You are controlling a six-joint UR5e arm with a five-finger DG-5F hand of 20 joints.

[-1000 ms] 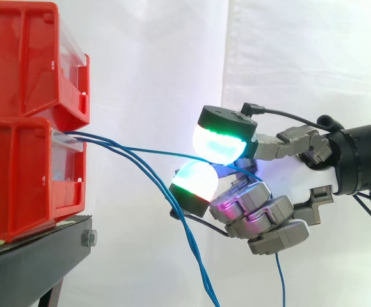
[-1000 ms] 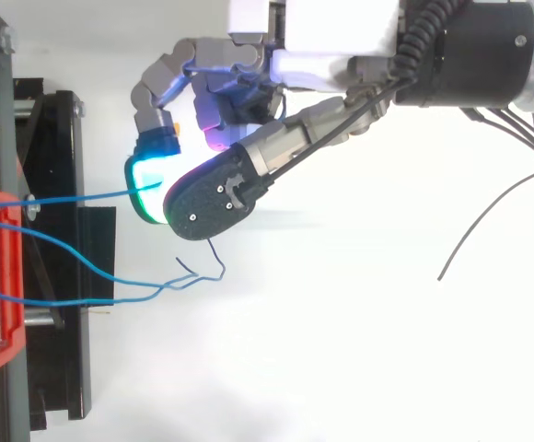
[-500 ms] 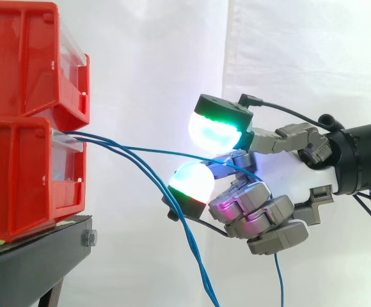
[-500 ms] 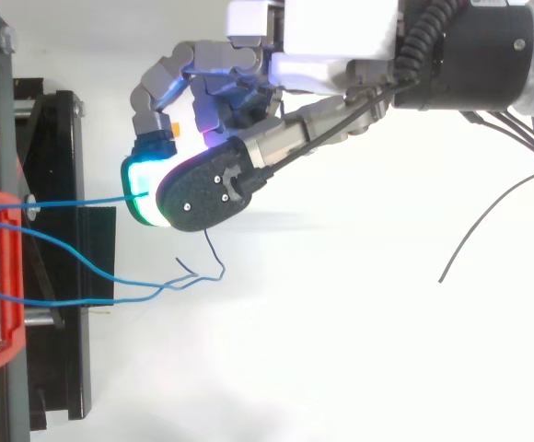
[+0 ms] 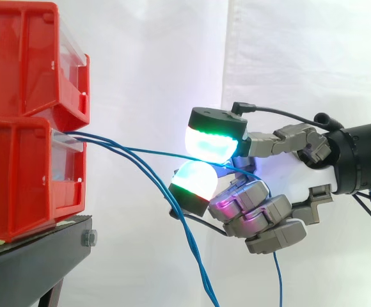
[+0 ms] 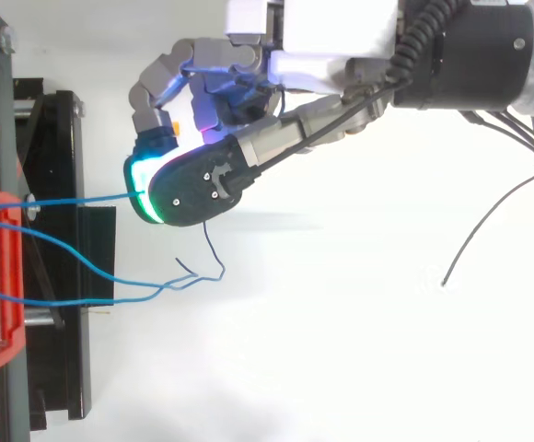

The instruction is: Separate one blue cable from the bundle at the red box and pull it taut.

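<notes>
Blue cable (image 5: pixel 153 151) leaves the front of the lower red bin (image 5: pixel 19 179), which sits under a second bin on the black stand (image 5: pixel 32 256). It runs nearly straight to the right, sloping slightly down. Two other blue cables (image 5: pixel 198 263) from the same bin sag away beneath it. The hand (image 5: pixel 291 167) pinches the cable between green-white glowing pads (image 5: pixel 212 142), one above the other, with its remaining fingers curled below. Past the hand, the cable's free end hangs down.
</notes>
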